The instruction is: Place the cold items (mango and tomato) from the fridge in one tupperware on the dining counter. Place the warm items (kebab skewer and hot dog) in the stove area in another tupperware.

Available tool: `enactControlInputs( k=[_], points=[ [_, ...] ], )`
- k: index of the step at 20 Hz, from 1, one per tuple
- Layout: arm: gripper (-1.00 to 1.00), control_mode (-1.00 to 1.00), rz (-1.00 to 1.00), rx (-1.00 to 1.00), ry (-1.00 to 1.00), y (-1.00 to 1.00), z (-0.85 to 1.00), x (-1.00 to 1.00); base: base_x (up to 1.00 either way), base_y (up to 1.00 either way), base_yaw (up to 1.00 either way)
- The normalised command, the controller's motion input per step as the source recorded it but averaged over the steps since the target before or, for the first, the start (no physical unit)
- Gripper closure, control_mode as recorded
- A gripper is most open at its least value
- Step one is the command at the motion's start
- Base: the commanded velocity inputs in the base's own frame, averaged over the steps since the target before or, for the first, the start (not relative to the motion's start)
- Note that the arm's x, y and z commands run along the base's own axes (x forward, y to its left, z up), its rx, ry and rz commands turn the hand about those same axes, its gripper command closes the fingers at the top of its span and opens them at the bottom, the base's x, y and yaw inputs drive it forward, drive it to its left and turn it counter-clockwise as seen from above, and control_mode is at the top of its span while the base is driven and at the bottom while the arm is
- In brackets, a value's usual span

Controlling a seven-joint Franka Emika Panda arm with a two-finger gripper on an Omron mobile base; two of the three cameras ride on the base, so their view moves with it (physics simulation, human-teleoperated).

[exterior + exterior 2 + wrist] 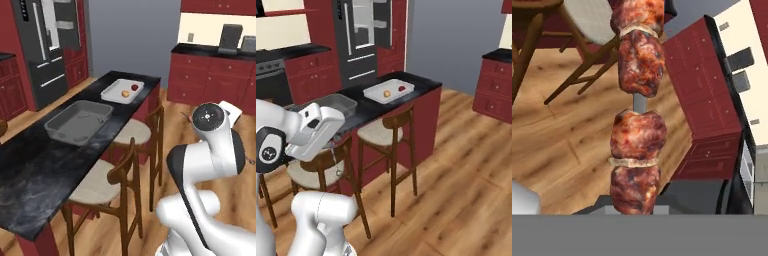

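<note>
1. Kebab skewer (637, 125) ran up the middle of the hand view, browned meat chunks threaded on a grey stick, its lower end sitting at the gripper (634, 207) with the jaws clamped on it
2. Behind the skewer in the hand view lay the wooden floor (567, 145), a stool (587, 30) and a run of red cabinets (707, 105)
3. On the dark dining counter (40, 170) stood two containers, close to each other
4. The nearer one, a grey tupperware (79, 121), sat near the middle of the counter and looked bare inside
5. The farther one, a white tupperware (122, 91), sat near the far end of the counter
6. Inside the white tupperware lay the mango (125, 93), orange, and the tomato (134, 87), red, close together but apart
7. The same pair showed in the right base view, mango (387, 93) to the left of tomato (401, 88)
8. Two wooden stools with pale seats stood against the counter's side, one (102, 187) close to the camera and another (132, 131) farther along
9. The fridge (47, 47) stood at the back behind the counter, with one door (383, 22) swung open
10. The white arm (210, 150) was folded up over the floor beside the stools, away from the counter top
11. The hot dog could not be made out in any view
</note>
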Motion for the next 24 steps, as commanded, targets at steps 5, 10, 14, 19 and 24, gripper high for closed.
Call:
enactControlInputs(
  k=[5,10,14,19,24],
  points=[
    [1.00,1.00,0.00,0.00,0.00,0.00,0.00,0.00,0.26,-0.58,0.59],
    [1.00,1.00,0.00,0.00,0.00,0.00,0.00,0.00,0.50,-0.56,0.59],
    [1.00,1.00,0.00,0.00,0.00,0.00,0.00,0.00,0.81,-0.66,0.45],
    [1.00,1.00,0.00,0.00,0.00,0.00,0.00,0.00,0.72,-0.70,0.44],
    [1.00,1.00,0.00,0.00,0.00,0.00,0.00,0.00,0.37,-0.97,0.19]
  ],
)
